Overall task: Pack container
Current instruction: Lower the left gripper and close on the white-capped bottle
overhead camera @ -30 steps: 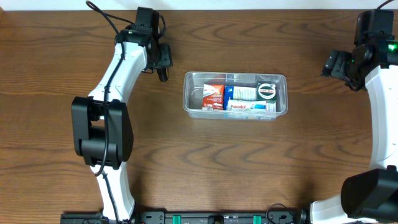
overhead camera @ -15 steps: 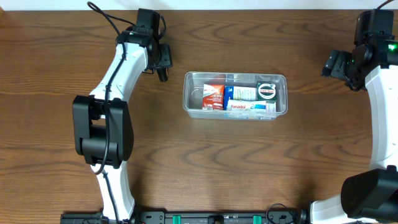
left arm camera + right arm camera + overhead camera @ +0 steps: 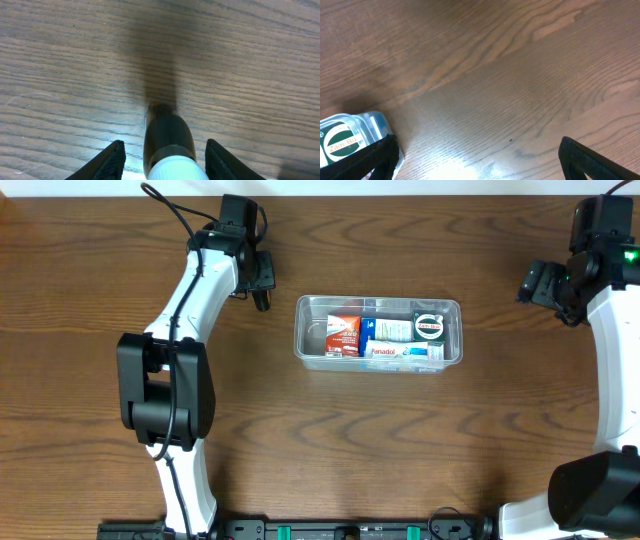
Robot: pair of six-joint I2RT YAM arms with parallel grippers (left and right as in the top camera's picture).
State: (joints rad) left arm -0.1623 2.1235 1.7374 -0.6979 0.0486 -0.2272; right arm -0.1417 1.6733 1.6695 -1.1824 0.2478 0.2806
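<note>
The clear plastic container [image 3: 310,330] sits mid-table, holding a red-and-white box [image 3: 343,332], a blue-and-white box [image 3: 392,330], a flat Panadol box [image 3: 385,352] and a square green Zam-Bu box [image 3: 430,327]. My left gripper [image 3: 262,288] is left of the container. In the left wrist view, the left gripper [image 3: 166,147] straddles a dark bottle with a white cap [image 3: 167,130]. A gap shows on each side of the bottle, whose far end touches the table. My right gripper [image 3: 540,283] is far right of the container. It is also wide open and empty in the right wrist view [image 3: 480,160].
The brown wooden table [image 3: 400,440] surrounds the container. The container's corner [image 3: 376,122] and the Zam-Bu box [image 3: 340,140] show at the lower left of the right wrist view. The arm bases stand at the front edge.
</note>
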